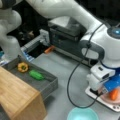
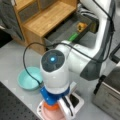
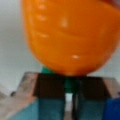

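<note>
- Down at a front view's bottom right, the blue-fingered gripper [image 1: 112, 93] sits low over a pink round plate [image 1: 117, 99] on a white base.
- Its fingers [image 3: 51, 106] stand narrow, pinching the green stem of a glossy orange toy carrot [image 3: 71, 35].
- Risk: that thin stem grip looks slight; a quick swing could let the carrot twist or drop.
- The black cable [image 1: 72, 82] loops near the teal bowl [image 1: 82, 114] and might snag.
- Open grey tabletop [image 1: 67, 65] lies between plate and grey tray [image 1: 46, 83]; the wooden shelf's [image 1: 17, 96] edge crowds that tray.
</note>
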